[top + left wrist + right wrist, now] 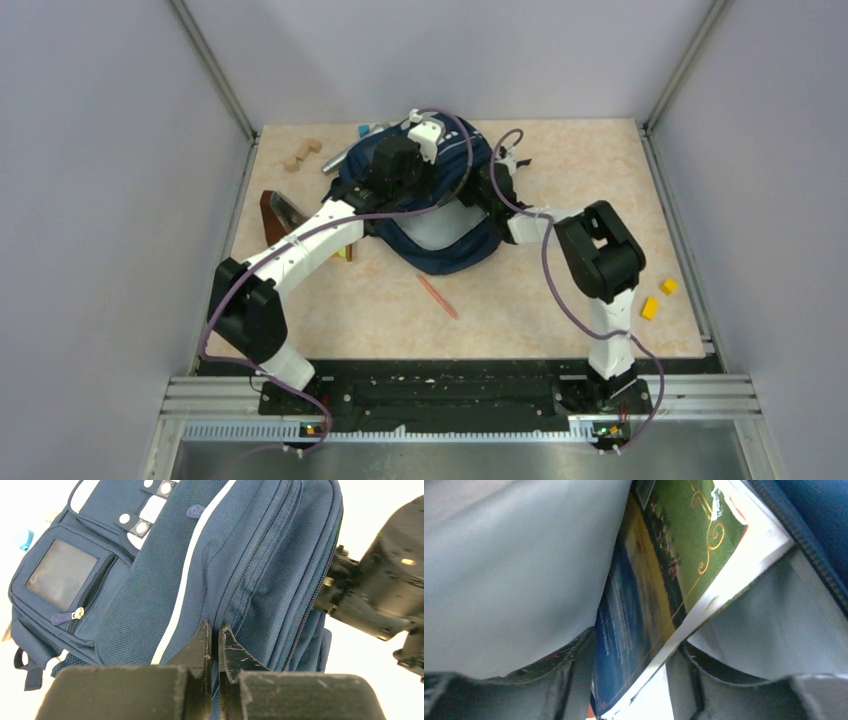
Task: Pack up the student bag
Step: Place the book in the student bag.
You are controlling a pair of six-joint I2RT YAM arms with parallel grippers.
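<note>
Student bag point(462, 258), navy with pale grey stripes, lies on the middle of the far half of the table point(560, 170), its main compartment gaping and the light lining showing. Both arms reach into it from the near side: the left arm point(300, 250) comes onto its left half and the right arm point(600, 260) enters it from its right. Inside the bag, against the grey lining, stands a book point(664, 565) with a green, yellow and blue cover and gold scrollwork. The right hand point(634, 680) is down in the compartment with that book between its fingers point(566, 680); they stand apart on either side of it, and I cannot tell whether they press it. The left hand point(214, 640) has its fingers brought tight together, tips against the bag's side by a zip line; whether fabric is caught there I cannot tell. Left of the bag sits a dark brown object point(275, 210), and beyond its left corner some wooden blocks point(302, 155). Near the bag's front edge lies a red pencil point(437, 296). Well to its right rest two yellow blocks point(658, 298).
</note>
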